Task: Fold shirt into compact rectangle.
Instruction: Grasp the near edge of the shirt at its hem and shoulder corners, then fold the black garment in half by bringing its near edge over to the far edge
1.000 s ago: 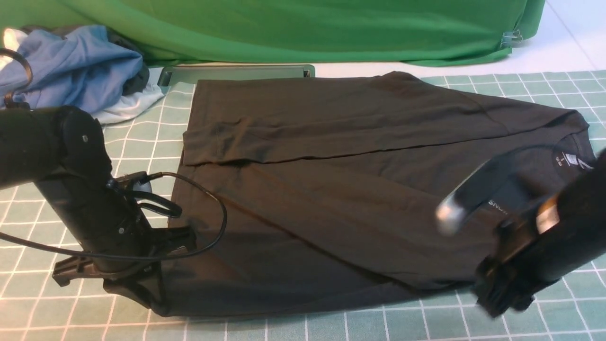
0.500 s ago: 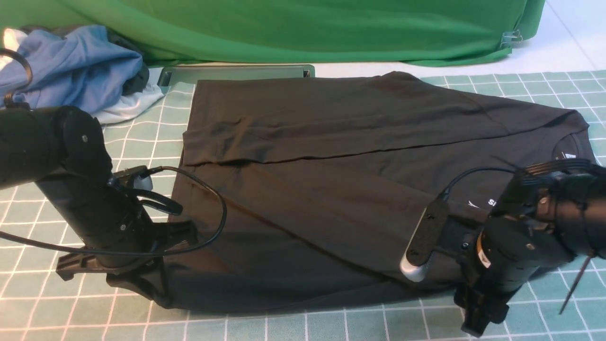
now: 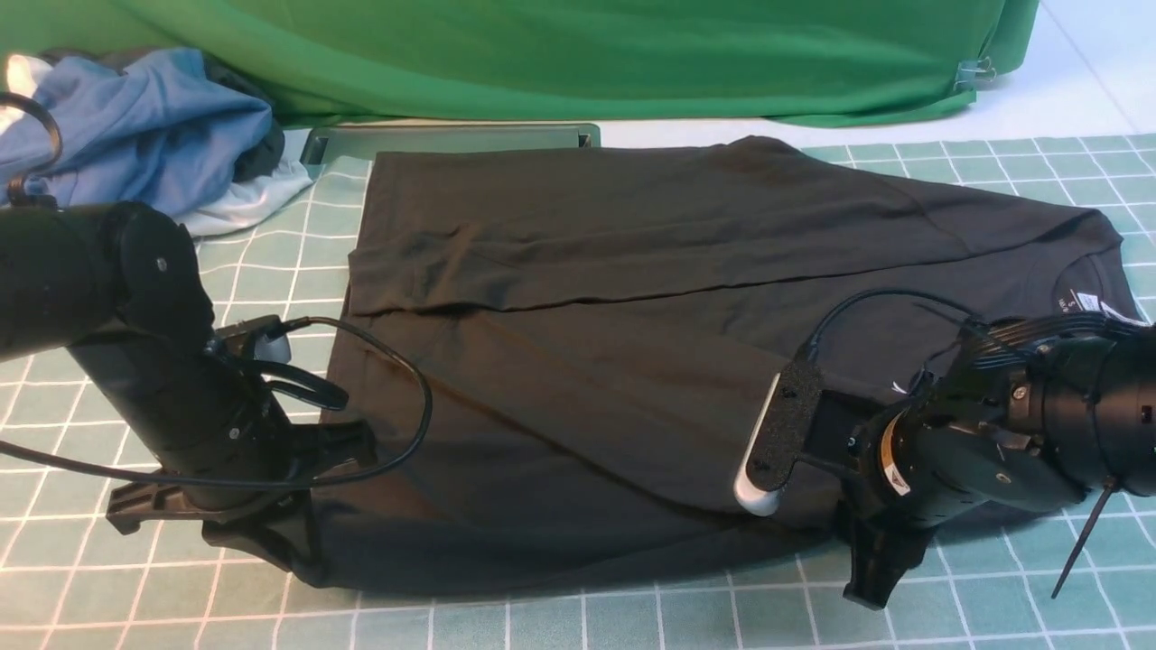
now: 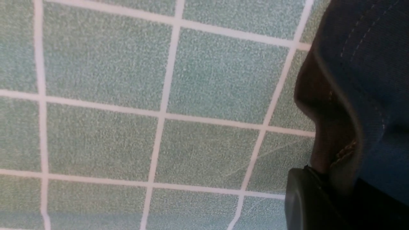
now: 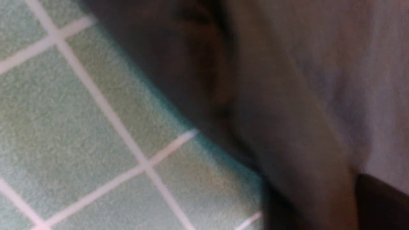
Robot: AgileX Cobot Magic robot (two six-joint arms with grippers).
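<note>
- Left gripper (image 3: 280,546): jaws together, pinching the near hem corner of the shirt (image 3: 587,361); in the wrist view the stitched hem runs into the finger. Judged: it holds that corner ready for the fold.
- Right gripper (image 3: 871,569): low at the shirt's near edge by the shoulder, with fabric against a finger. The wrist view is blurred, so I cannot tell whether it is apart or clamped.
- The shirt lies flat on the checked mat (image 3: 632,623), collar to the right, far sleeve folded across the body.
- Both grippers sit on the near edge, so the likely next move is to carry it over toward the far side.
</note>
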